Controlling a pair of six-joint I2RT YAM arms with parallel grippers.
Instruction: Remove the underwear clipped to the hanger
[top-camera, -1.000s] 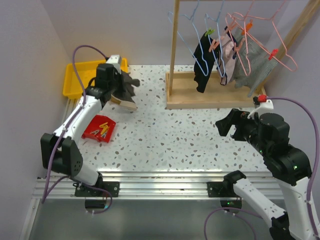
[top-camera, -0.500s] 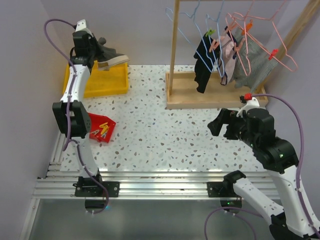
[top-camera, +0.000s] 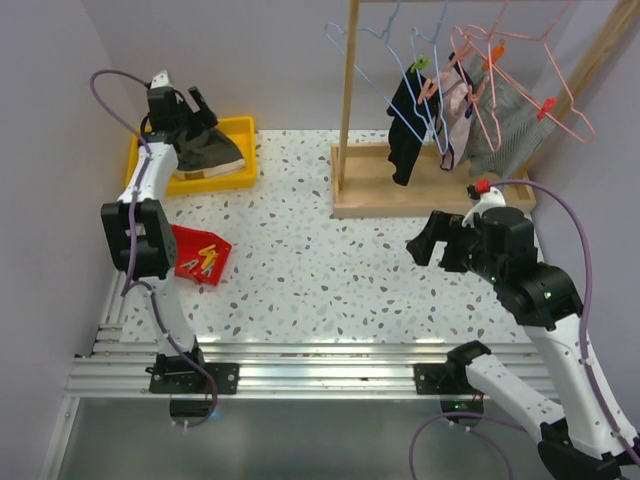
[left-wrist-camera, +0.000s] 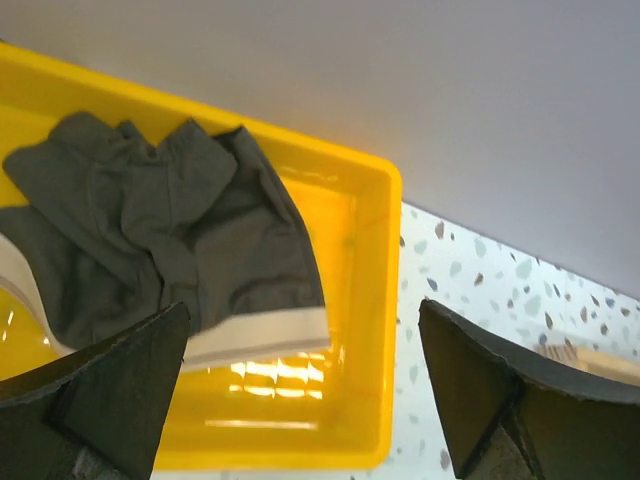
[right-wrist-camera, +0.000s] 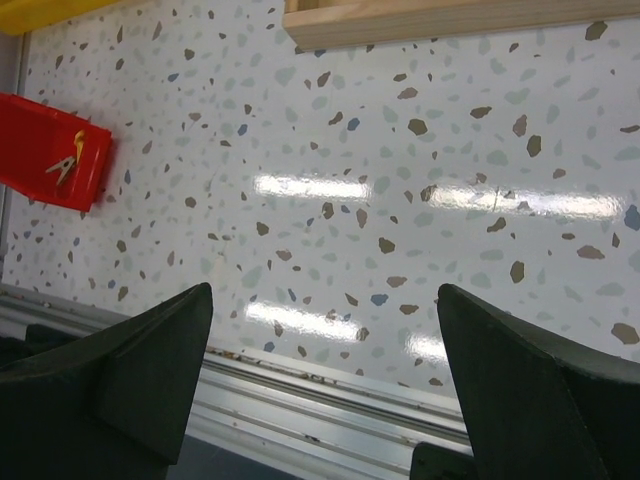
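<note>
A grey underwear (top-camera: 208, 152) with a white waistband lies in the yellow bin (top-camera: 245, 128) at the back left; the left wrist view shows this underwear (left-wrist-camera: 160, 235) spread in the bin (left-wrist-camera: 372, 300). My left gripper (top-camera: 185, 118) hovers open just above it, holding nothing (left-wrist-camera: 300, 322). On the wooden rack, black underwear (top-camera: 404, 128), pink underwear (top-camera: 458, 112) and grey underwear (top-camera: 506, 125) hang clipped to wire hangers (top-camera: 480, 45). My right gripper (top-camera: 432, 245) is open over the table in front of the rack, empty (right-wrist-camera: 325, 300).
A red tray (top-camera: 198, 255) with loose clips sits at the left, also in the right wrist view (right-wrist-camera: 45, 150). The rack's wooden base (top-camera: 430, 188) and upright post (top-camera: 347, 90) stand at the back right. Walls close in on both sides.
The left gripper carried the grey underwear up over the yellow bin, then opened and let it drop in. The right arm crept left and down, still open.
</note>
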